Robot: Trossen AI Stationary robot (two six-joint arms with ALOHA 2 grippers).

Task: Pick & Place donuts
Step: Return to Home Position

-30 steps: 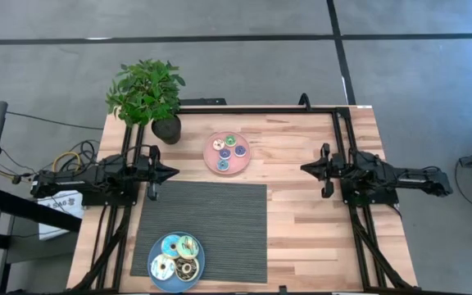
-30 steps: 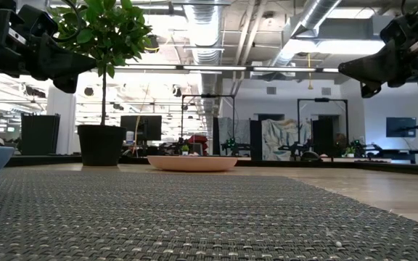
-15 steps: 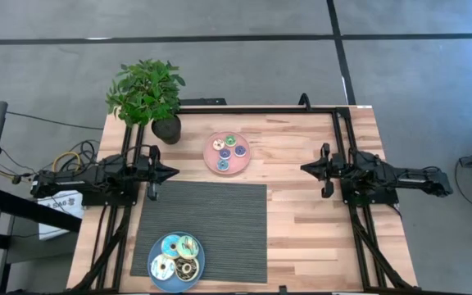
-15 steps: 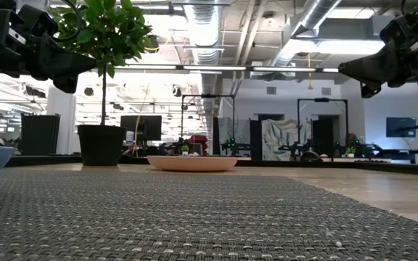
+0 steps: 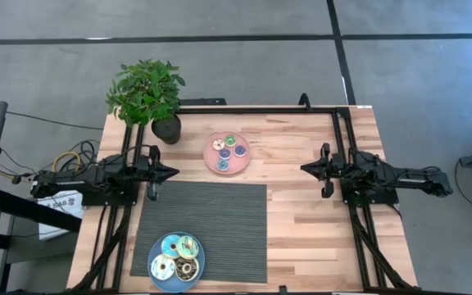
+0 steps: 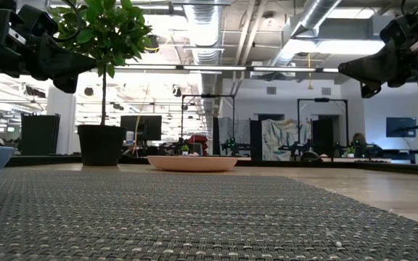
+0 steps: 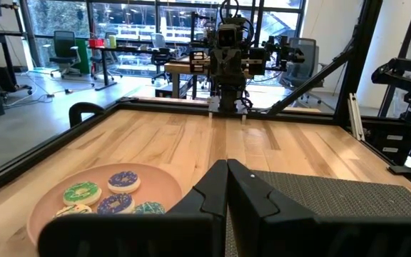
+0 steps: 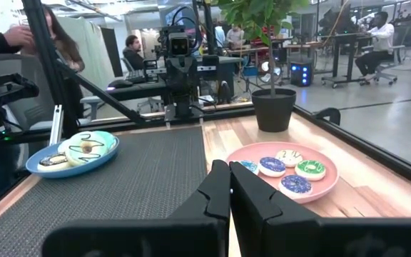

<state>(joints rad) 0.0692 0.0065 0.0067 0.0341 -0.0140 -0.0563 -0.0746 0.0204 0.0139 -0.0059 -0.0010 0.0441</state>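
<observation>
Five small donuts point(image 5: 227, 150) lie on the pink plate point(image 7: 168, 180). It sits on bare wood toward the far edge of the bench point(image 5: 301, 229), just beyond the dark woven mat point(image 5: 220, 217). Four big donuts point(image 5: 177, 256) fill the blue plate point(image 8: 77, 169) on the mat's near left corner, close to the bench's near edge. A potted plant point(image 5: 147, 92) stands at the far left corner. The left gripper point(image 5: 173, 172) hovers near the left edge and the right gripper point(image 5: 304, 169) near the right edge (both well apart from the plates). Each has its fingers pressed together on nothing.
</observation>
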